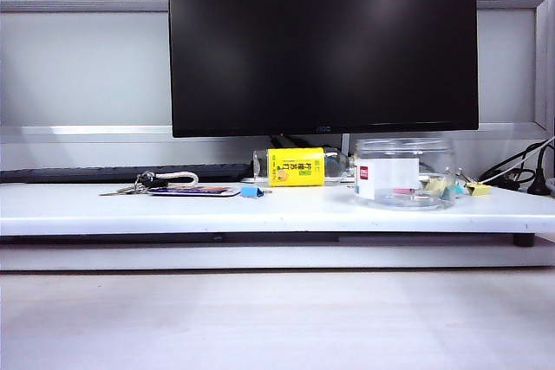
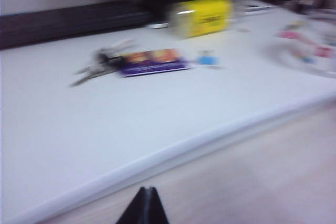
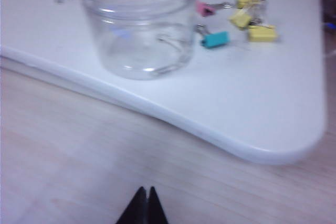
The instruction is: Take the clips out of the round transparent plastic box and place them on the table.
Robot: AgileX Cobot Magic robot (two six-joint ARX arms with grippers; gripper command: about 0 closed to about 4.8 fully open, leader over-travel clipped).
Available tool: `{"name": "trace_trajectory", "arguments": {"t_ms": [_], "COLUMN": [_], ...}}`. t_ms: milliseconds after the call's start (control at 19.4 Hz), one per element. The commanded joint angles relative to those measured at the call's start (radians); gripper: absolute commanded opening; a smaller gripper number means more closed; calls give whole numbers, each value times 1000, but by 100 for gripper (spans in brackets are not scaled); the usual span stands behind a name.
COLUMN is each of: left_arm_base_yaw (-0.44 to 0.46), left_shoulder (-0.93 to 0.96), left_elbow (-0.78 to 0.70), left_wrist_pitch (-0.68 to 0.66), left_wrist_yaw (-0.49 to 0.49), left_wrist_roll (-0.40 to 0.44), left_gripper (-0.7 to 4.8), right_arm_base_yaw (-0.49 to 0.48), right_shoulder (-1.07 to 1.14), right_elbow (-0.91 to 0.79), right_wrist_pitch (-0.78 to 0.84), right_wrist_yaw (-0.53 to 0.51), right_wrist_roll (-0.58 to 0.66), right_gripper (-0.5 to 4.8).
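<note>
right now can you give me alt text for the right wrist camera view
A clear round plastic jar stands empty near the white table's front edge, with yellow, pink and teal clips lying beside it. The right gripper is shut, hanging off the table's edge.

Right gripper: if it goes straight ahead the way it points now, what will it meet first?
Probably the front edge of the table, then the clear round box. The shut right gripper looks low, so depth is uncertain.

Left wrist view all smeared: keys [image 2: 100, 62] and blue clip [image 2: 207, 59] just blobs. Both grippers cut off at frame bottom, only shut tips showing. Jar [image 3: 139, 22] top cropped in right wrist view.
</note>
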State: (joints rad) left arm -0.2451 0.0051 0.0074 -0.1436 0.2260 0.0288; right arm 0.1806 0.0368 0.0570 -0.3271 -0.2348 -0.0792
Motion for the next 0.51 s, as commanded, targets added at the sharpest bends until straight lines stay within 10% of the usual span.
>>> {"name": "trace_trajectory", "arguments": {"t_ms": [51,514], "left_arm_base_yaw": [0,0], "left_shoulder": [0,0], "left_elbow": [-3,-3], "left_wrist_pitch": [-14,-12], "left_wrist_yaw": [37,37], "left_wrist_roll": [-6,-6], "left_gripper": [-6,-6], "right_arm_base_yaw": [0,0], "right_shoulder": [-1,-1], "right_elbow": [-3,-3], "right_wrist_pitch": [10,10], "right_wrist_yaw": [-60,-56], "right_wrist_roll": [8,8], "right_gripper": [-1,-1]}}
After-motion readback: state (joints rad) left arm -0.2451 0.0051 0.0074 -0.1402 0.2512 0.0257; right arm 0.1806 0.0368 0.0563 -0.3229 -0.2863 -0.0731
